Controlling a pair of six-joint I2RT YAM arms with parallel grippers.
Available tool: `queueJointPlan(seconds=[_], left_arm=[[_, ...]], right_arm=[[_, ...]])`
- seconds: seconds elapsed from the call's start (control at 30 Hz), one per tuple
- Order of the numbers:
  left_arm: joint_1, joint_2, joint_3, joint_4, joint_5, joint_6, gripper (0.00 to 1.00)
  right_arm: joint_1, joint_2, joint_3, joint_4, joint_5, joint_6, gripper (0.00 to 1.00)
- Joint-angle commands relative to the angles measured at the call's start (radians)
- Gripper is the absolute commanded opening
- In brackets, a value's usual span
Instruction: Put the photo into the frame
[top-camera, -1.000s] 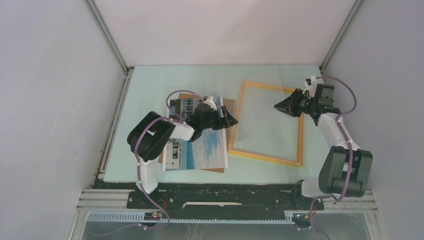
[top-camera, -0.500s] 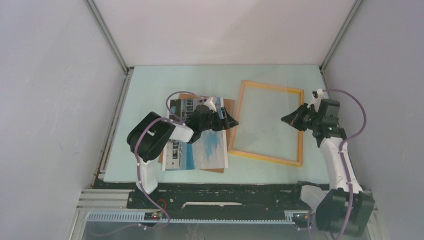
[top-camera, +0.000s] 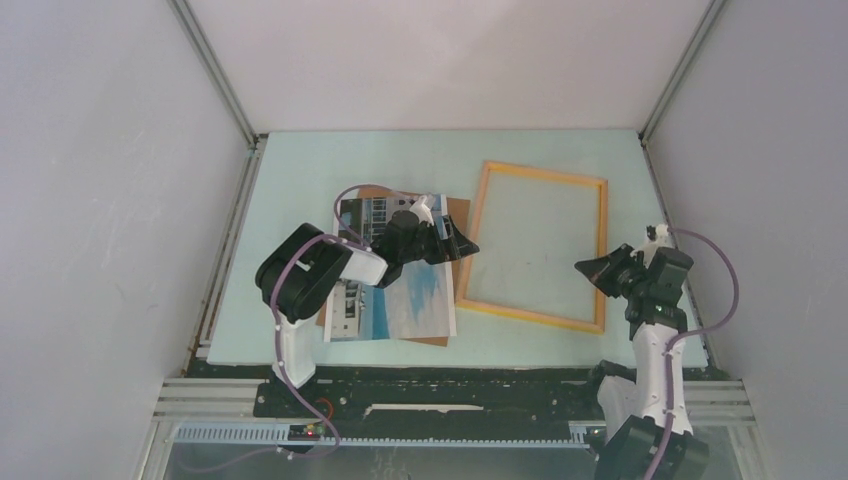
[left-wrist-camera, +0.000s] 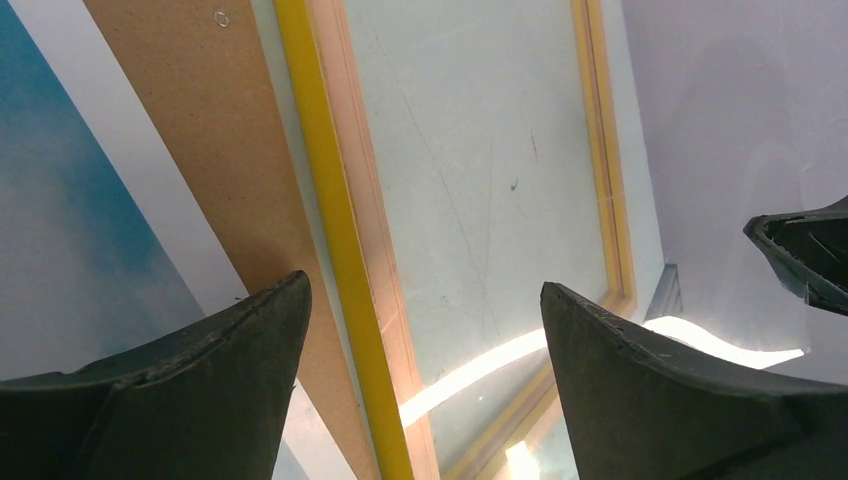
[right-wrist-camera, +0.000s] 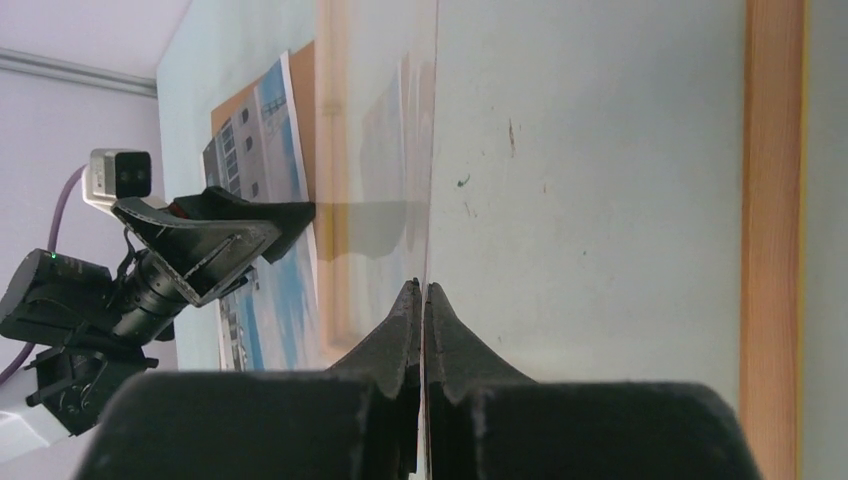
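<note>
The photo (top-camera: 400, 290), a white building under blue sky, lies on the brown backing board (top-camera: 456, 210) at centre left. The yellow-orange frame (top-camera: 487, 215) lies flat to their right. My left gripper (top-camera: 462, 245) hovers open over the frame's left rail (left-wrist-camera: 330, 200) and the board's edge (left-wrist-camera: 200, 130), holding nothing. My right gripper (top-camera: 588, 268) is over the frame's near right rail. In the right wrist view the right gripper (right-wrist-camera: 422, 288) is shut on the edge of a thin clear pane (right-wrist-camera: 432, 150), whose glinting corner (left-wrist-camera: 720, 340) also shows in the left wrist view.
The pale green table (top-camera: 300, 180) is boxed in by white walls on the left, back and right. A metal rail (top-camera: 450, 400) with both arm bases runs along the near edge. The photo and board lie wholly on the table.
The right arm has drawn back toward the near edge along the frame's right rail, and its jaws have closed. The left gripper has stayed almost in place.
</note>
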Motion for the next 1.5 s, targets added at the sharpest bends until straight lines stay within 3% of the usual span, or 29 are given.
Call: queueJointPlan(seconds=[0.0,0.23,0.43,1.47], left_arm=[[-0.002,0.02,-0.011,0.04,0.029,-0.024,0.93],[-0.002,0.022,-0.016,0.04,0.021,-0.026,0.93],[-0.001,0.025,-0.013,0.04,0.025,-0.024,0.94],[-0.012,0.065,0.022,0.04,0.066,-0.037,0.92]], right_arm=[[-0.036,-0.009,0.0,0.144,-0.037,-0.01,0.0],[-0.067,0.051,-0.019,0.26,-0.081,0.018,0.0],[-0.085,0.121,-0.008,0.26,-0.169,-0.006,0.0],[-0.13,0.401,0.155,0.113,-0.285,-0.052,0.0]])
